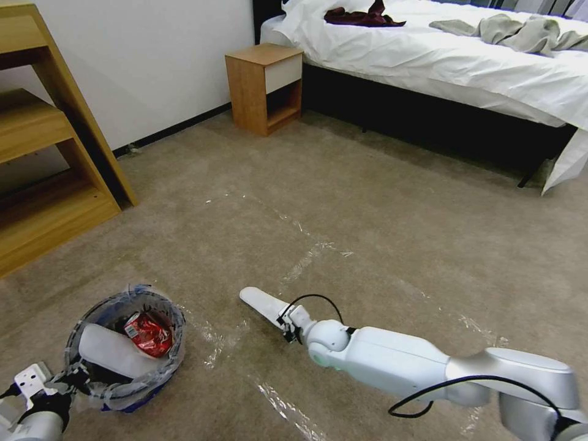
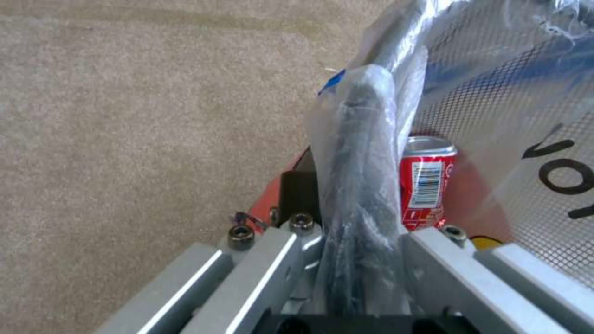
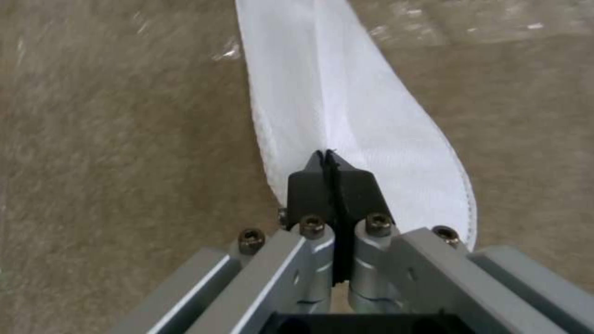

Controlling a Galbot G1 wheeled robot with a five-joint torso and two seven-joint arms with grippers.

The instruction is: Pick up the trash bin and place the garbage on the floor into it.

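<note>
In the head view we are seeing the right claw point(image 1: 286, 323) pinching a white insole point(image 1: 263, 304) at lower centre, its long axis pointing toward the upper left, while the trash bin point(image 1: 122, 349) is sitting at lower left on the floor point(image 1: 367, 214). The bin is lying to the left of the insole, already containing another insole point(image 1: 113, 352) and a crushed red can point(image 1: 149, 334). In the left wrist view the left claw point(image 2: 359, 241) is clamping the bin's bagged rim; in the right wrist view the pads point(image 3: 309, 192) are pressing together on the insole.

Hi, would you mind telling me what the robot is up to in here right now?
It is collecting litter off the carpet. The left gripper is clamped on the rim of the trash bin, which already holds a white insole and a crushed red can. The right gripper is pinching another white insole, not yet at the bin.
</note>
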